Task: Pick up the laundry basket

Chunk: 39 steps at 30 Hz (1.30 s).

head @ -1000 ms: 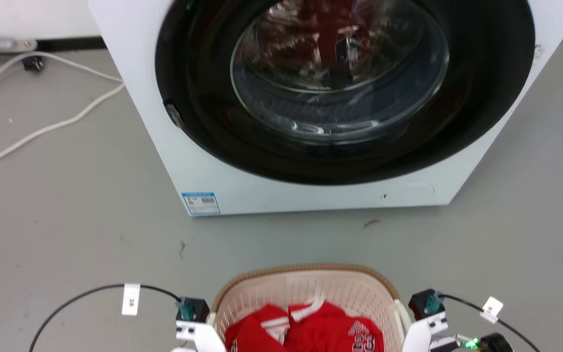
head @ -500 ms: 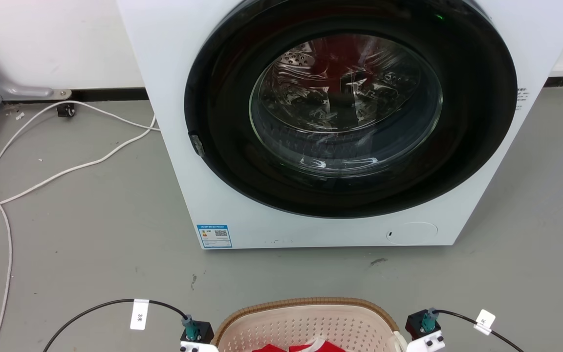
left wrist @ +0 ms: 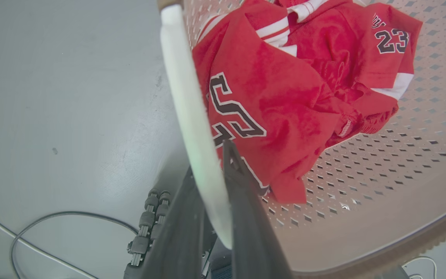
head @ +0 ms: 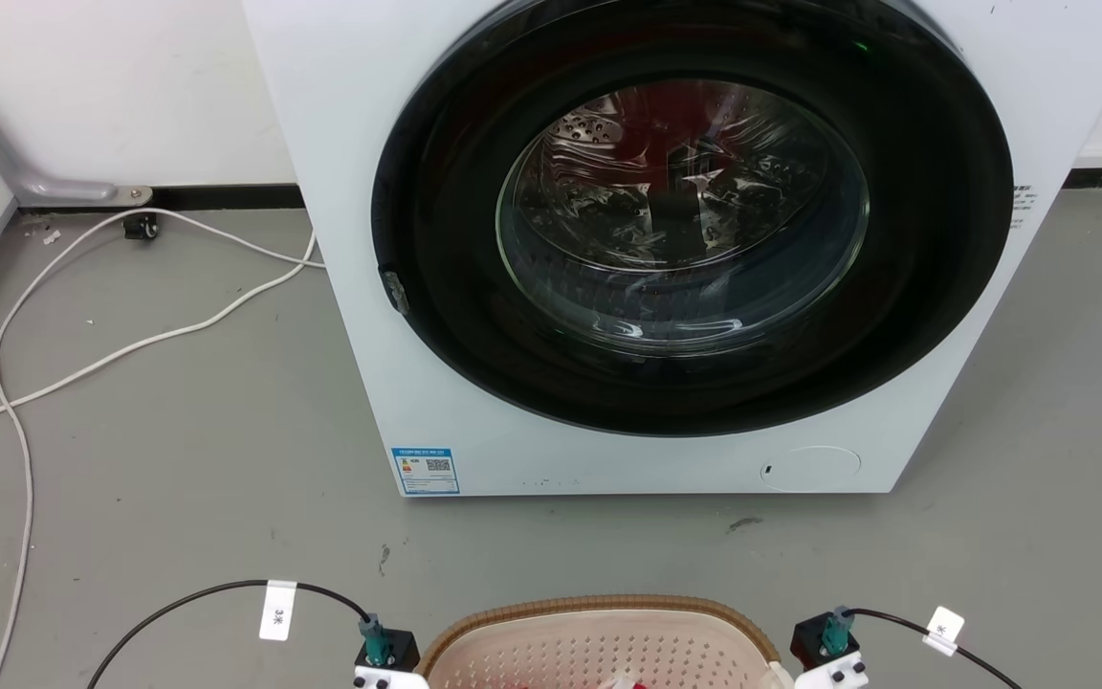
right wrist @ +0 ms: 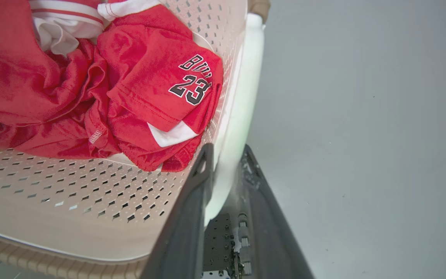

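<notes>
1. Since a second ago the head camera has tipped up. Now the washing machine (head: 341,191) sits lower in the picture, and less of the laundry basket (head: 599,627) shows at the near edge.
2. The laundry basket is in front of the washing machine and apart from it, with grey floor (head: 178,431) between them.
3. The left claw (left wrist: 208,157) is closed on the left handle (left wrist: 184,85) of the laundry basket, with one finger on each side of it.
4. The right claw (right wrist: 227,147) grips the right handle (right wrist: 246,77) the same way.
5. A red shirt (right wrist: 149,89) with the number 23 lies crumpled inside the laundry basket.
6. A white cord (head: 130,344) lies on the floor, left of the washing machine.
</notes>
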Available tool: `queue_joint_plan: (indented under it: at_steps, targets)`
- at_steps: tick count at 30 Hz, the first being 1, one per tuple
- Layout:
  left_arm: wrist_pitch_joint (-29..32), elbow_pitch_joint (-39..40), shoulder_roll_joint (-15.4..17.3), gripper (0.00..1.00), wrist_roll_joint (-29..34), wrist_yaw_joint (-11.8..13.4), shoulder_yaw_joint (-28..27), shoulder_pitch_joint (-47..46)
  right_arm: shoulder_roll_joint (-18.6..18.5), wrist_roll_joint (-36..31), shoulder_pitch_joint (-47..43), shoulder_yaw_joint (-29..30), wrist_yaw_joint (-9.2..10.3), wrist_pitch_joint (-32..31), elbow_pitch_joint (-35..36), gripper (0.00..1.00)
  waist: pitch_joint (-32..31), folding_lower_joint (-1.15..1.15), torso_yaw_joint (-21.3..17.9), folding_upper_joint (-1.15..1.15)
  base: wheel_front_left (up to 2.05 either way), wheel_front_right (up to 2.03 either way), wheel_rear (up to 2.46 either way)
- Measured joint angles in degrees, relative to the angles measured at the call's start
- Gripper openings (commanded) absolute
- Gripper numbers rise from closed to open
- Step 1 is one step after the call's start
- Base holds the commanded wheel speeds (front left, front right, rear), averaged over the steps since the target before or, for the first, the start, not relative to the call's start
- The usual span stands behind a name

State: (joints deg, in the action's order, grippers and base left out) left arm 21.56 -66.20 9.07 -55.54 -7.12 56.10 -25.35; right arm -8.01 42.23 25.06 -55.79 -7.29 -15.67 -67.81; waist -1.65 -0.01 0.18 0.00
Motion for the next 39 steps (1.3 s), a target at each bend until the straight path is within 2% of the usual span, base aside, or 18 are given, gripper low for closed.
queue_joint_plan:
  at_steps: [15, 39]
  targets:
    - [-0.20, -0.43, 0.49, 0.00, -3.77, 0.00, 3.98, -0.86, -0.25, 5.93, 1.28, -5.76, 0.00, 0.49, -0.64, 0.00, 0.16, 0.01, 0.18, 0.00, 0.00, 0.00, 0.00]
    - [-1.60, -0.92, 0.85, 0.00, -8.23, -0.01, 8.05, -1.59, -0.37, 11.70, 2.40, -11.58, -0.01, 1.37, -1.55, 0.00, 0.09, 0.01, -0.14, 0.00, 0.00, 0.00, 0.00]
